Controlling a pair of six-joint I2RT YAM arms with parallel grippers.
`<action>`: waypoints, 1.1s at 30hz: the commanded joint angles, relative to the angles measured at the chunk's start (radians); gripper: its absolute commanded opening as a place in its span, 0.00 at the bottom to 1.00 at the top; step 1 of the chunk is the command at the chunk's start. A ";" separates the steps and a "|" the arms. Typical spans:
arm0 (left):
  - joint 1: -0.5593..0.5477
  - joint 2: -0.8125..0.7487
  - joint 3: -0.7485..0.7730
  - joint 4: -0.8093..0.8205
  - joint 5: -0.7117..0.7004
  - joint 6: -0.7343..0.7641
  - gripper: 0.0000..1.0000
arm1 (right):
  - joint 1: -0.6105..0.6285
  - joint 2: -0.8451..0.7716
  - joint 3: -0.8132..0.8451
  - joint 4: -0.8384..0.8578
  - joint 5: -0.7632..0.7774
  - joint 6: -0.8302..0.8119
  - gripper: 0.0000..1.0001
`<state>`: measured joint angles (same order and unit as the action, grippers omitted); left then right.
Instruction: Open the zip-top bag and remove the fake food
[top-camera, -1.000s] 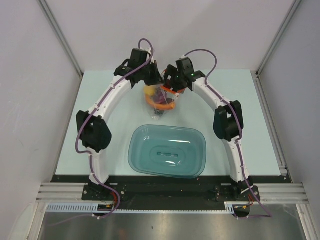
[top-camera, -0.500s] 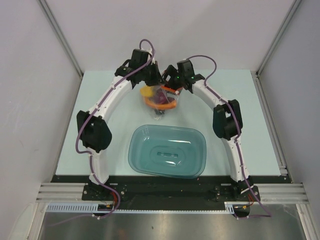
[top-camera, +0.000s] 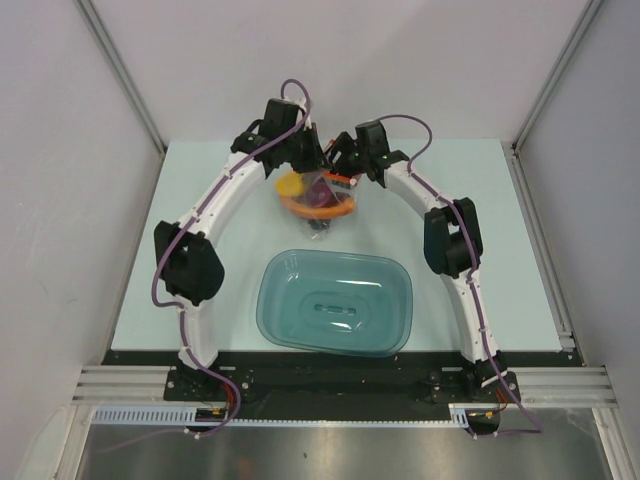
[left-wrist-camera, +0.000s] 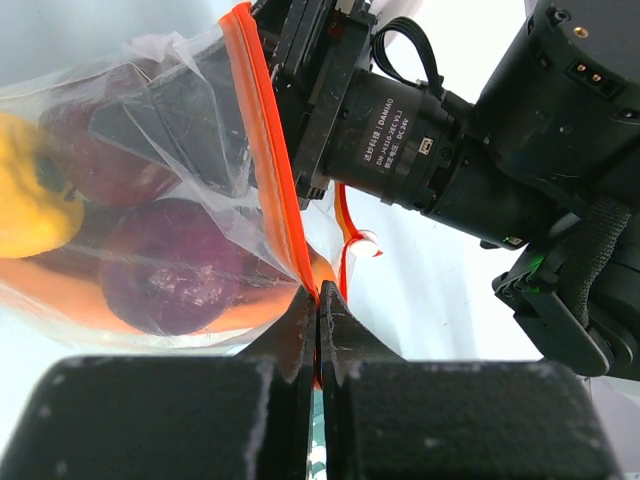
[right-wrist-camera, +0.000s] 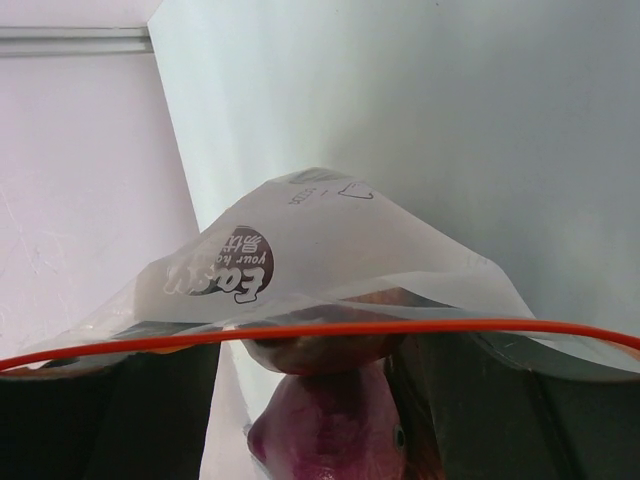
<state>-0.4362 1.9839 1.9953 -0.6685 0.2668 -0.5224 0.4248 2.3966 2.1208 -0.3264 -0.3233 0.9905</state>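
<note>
The zip-top bag (top-camera: 318, 197) hangs between both grippers at the far middle of the table. My left gripper (left-wrist-camera: 317, 295) is shut on its orange-red zip strip (left-wrist-camera: 262, 150). Through the clear plastic I see fake food: a yellow pepper (left-wrist-camera: 25, 190), a dark red apple (left-wrist-camera: 95, 150) and a purple onion (left-wrist-camera: 170, 265). My right gripper (right-wrist-camera: 310, 350) stands at the bag's mouth with its jaws apart. The zip strip (right-wrist-camera: 320, 329) runs across in front of it, and the apple (right-wrist-camera: 320, 352) and onion (right-wrist-camera: 330, 430) lie between its fingers. A gap shows beside the left finger (right-wrist-camera: 150, 400).
A teal translucent tub (top-camera: 335, 302) stands empty on the table in front of the bag, between the two arms. The pale table (top-camera: 500, 250) is walled by white panels on the left, right and back. The right arm's wrist motor (left-wrist-camera: 400, 130) sits very close to my left gripper.
The right gripper has moved a little left and closer to the bag's mouth, and its jaws have narrowed somewhat. The bag's mouth has turned flatter. The left gripper stays shut.
</note>
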 joint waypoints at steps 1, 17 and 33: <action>-0.015 -0.033 -0.001 0.010 0.038 0.016 0.00 | -0.014 0.015 0.042 0.046 0.009 -0.015 0.45; 0.042 -0.108 -0.101 0.073 0.011 -0.010 0.00 | 0.042 -0.206 0.007 -0.171 0.104 -0.340 0.01; 0.073 -0.155 -0.162 0.104 0.038 -0.002 0.00 | 0.048 -0.510 -0.156 -0.379 0.161 -0.599 0.00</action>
<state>-0.3805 1.9015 1.8477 -0.6071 0.2783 -0.5240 0.4721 2.0266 1.9804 -0.6136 -0.2134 0.5190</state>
